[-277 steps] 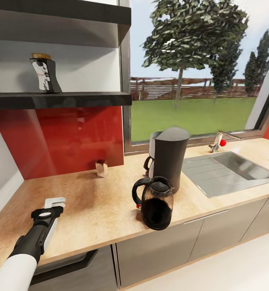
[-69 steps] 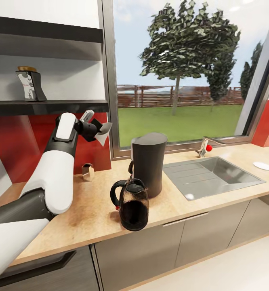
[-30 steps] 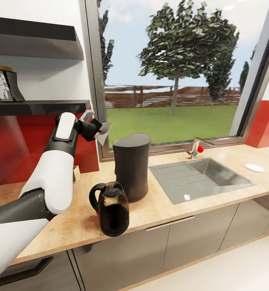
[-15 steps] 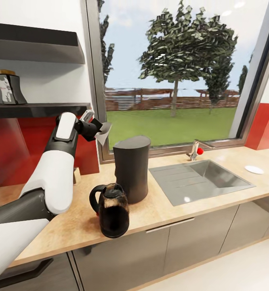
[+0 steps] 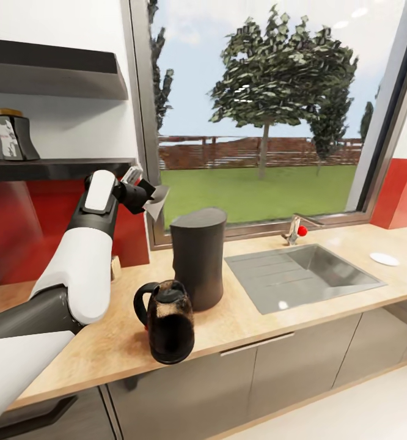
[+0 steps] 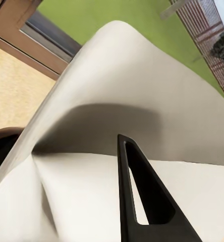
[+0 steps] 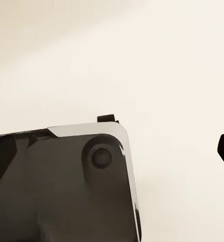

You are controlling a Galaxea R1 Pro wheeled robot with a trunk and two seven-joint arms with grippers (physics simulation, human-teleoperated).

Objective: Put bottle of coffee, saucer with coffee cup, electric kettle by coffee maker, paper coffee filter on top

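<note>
The coffee maker (image 5: pixel 197 256) stands on the countertop (image 5: pixel 261 315), and everything else is placed from it. The kettle (image 5: pixel 165 320) sits just in front of it on the robot's left, close to the counter's front edge, so that part of the job looks done. The sink (image 5: pixel 301 273) lies beside the coffee maker on the robot's right, and past the sink, well apart from the maker, the saucer (image 5: pixel 384 259) lies flat near the counter's far end. No cup can be made out on it.

The left gripper (image 5: pixel 143 190) is raised above and to the left of the coffee maker, higher than its top, with the arm bent up in front of the red backsplash (image 5: pixel 20 226). Its fingers are closed on the filter (image 5: pixel 156 203), which hangs from them as a pale folded sheet. In the left wrist view the filter (image 6: pixel 127 126) spreads wide and curved across one dark fingertip (image 6: pixel 142 206), with the window frame and grass behind it. The filter is not yet over the maker's top, so it has to be carried across and set down there.

The bottle (image 5: pixel 12 135) is on the shelf (image 5: pixel 57 165), up and far to the left of the coffee maker, untouched.

The right wrist view gives a dark robot part against a pale surface; I cannot tell how the right gripper's fingers stand.

My reading: maker and kettle are settled, the filter is in hand, and bottle, saucer and cup remain.
</note>
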